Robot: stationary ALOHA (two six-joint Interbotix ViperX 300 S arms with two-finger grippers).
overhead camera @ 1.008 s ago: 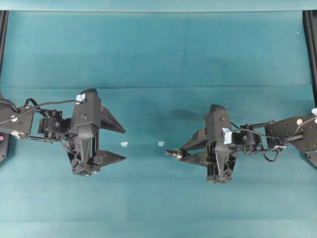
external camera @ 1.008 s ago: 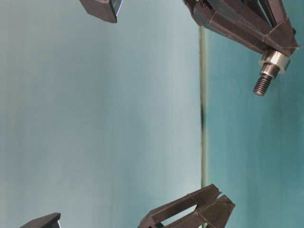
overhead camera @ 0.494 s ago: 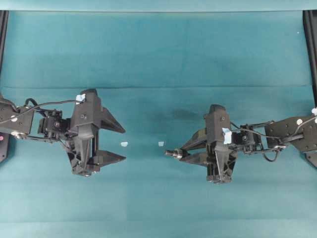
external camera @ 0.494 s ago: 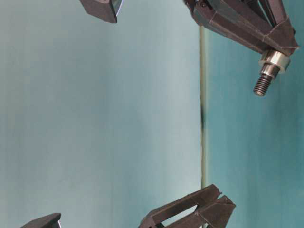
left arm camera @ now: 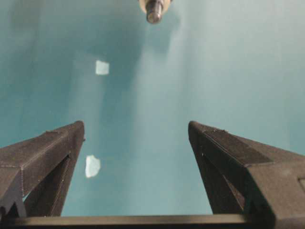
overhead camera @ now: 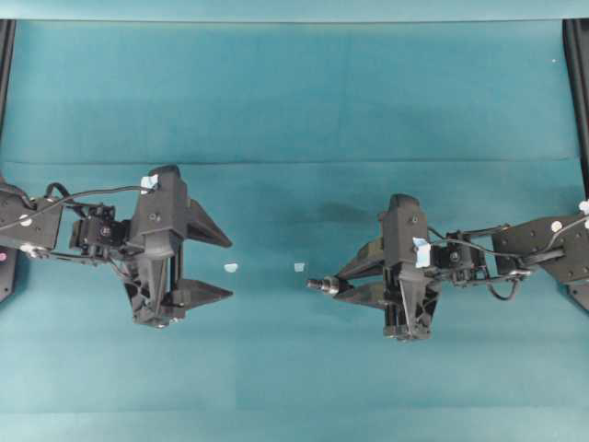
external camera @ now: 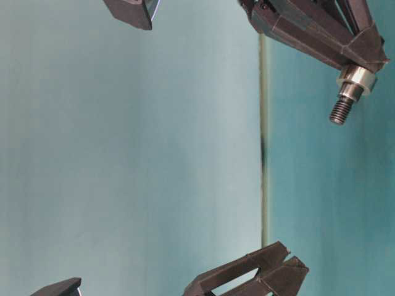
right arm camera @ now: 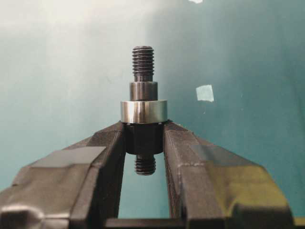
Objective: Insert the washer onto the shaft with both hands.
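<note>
The shaft [right arm camera: 143, 112] is clamped in the right gripper [overhead camera: 339, 287], held above the teal counter [overhead camera: 294, 92], its threaded tip pointing toward the left gripper [overhead camera: 219, 265]. The washer [right arm camera: 143, 111] is seated on the shaft, resting against the fingertips [right arm camera: 114, 143]. The left gripper is spread wide and grasps nothing. Two pale blue tape scraps [overhead camera: 231, 268] are seen on the counter between the grippers.

We see only the threaded tip of the shaft [left arm camera: 154, 8] in the left wrist view; the top edge cuts off the rest. In the table-level view the left gripper [external camera: 185, 290] is cropped by the bottom edge. The right wrist view shows the shaft's middle between the fingers. Overhead, the washer is small but visible.
</note>
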